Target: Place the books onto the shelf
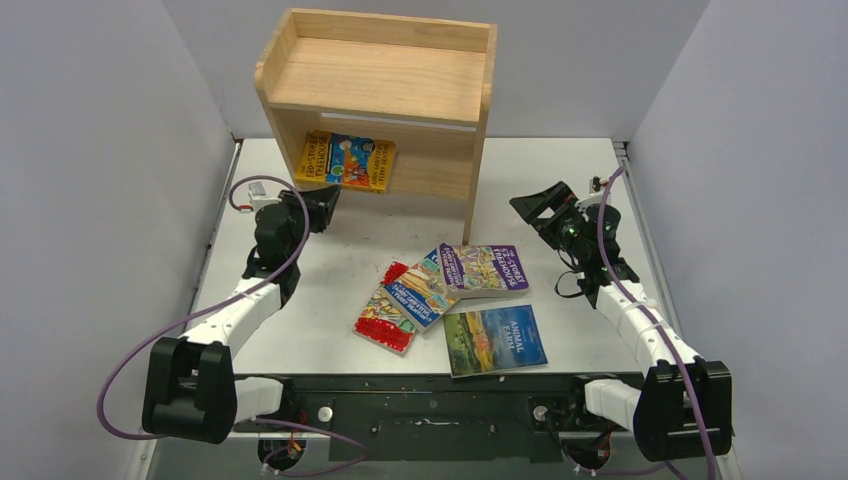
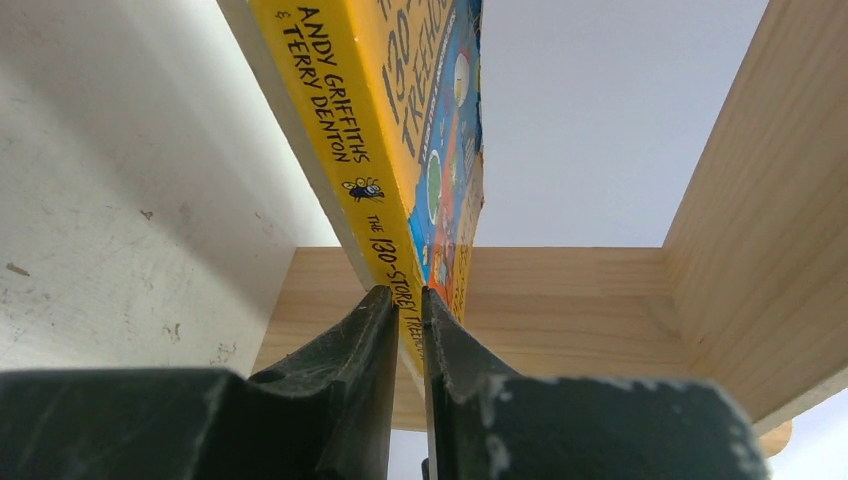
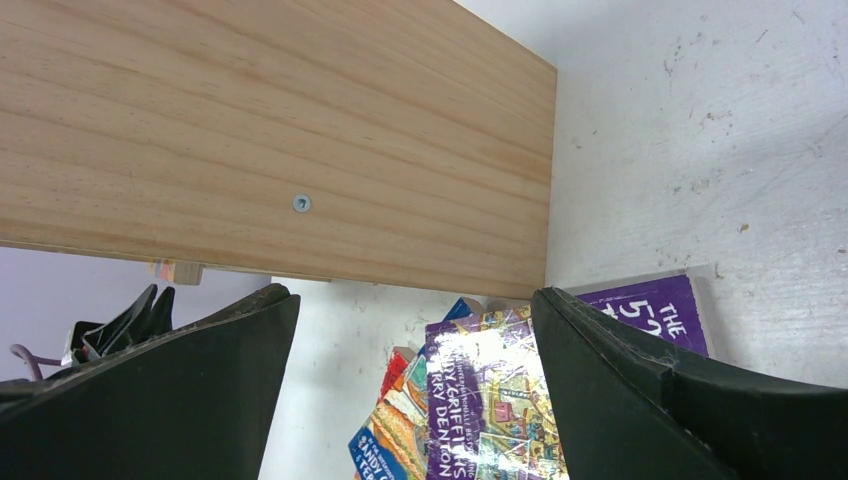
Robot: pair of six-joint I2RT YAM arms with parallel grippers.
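Observation:
A yellow-orange book [image 1: 345,160] hangs in the lower compartment of the light wooden shelf [image 1: 385,75], tilted. My left gripper [image 1: 326,198] is shut at its lower edge. In the left wrist view the jaws [image 2: 405,305] are shut in front of the yellow spine [image 2: 345,120], with the shelf's wood [image 2: 590,290] behind. On the table lie the other books: a purple one [image 1: 485,268], a blue one [image 1: 425,290], a red-bordered one [image 1: 383,320] and the "Animal Farm" one [image 1: 495,338]. My right gripper [image 1: 535,207] stands open beside the shelf's right panel [image 3: 280,140], above the purple book [image 3: 500,400], holding nothing.
Grey walls close in the table [image 1: 330,270] on the left, back and right. The purple, blue and red-bordered books overlap in a fan. Purple cables run along both arms.

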